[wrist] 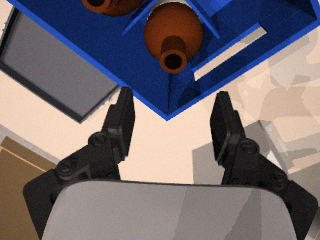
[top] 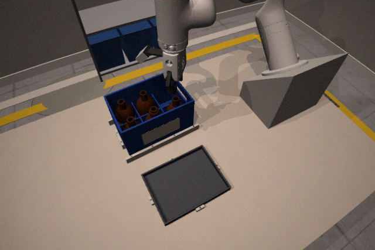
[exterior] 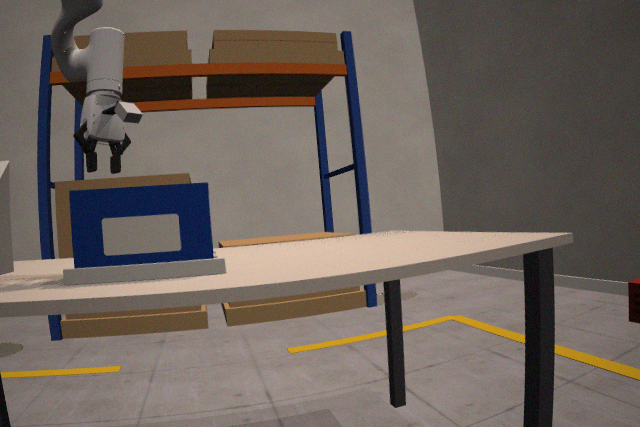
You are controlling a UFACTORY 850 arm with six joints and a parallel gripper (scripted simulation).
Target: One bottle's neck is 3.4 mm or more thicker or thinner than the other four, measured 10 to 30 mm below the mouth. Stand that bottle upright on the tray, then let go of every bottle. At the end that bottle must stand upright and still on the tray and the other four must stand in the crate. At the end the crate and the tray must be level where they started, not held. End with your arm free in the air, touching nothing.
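The blue crate point(top: 133, 141) point(exterior: 139, 200) point(wrist: 65, 30) stands level, its compartments holding all five brown bottles upright. In the top view they are a back-left bottle point(top: 123, 113), a back-middle bottle point(top: 145, 105), a front-left bottle point(top: 130, 124), a front-middle bottle point(top: 153, 115) and a front-right bottle point(top: 174, 105) point(wrist: 172, 37). The back-right compartment has no bottle. I cannot tell the neck thicknesses apart. The dark tray point(top: 186, 185) point(wrist: 60, 60) lies flat and empty. My gripper point(top: 171, 90) point(exterior: 103, 171) point(wrist: 173, 103) is open and empty, above the crate's right end.
Pale rails point(top: 163, 143) point(exterior: 144, 271) run along the crate's base. Small clips point(top: 200, 208) sit at the tray's edges. The arm's grey wedge base point(top: 281, 96) stands right of the crate. A rack point(exterior: 356, 153) stands behind the table.
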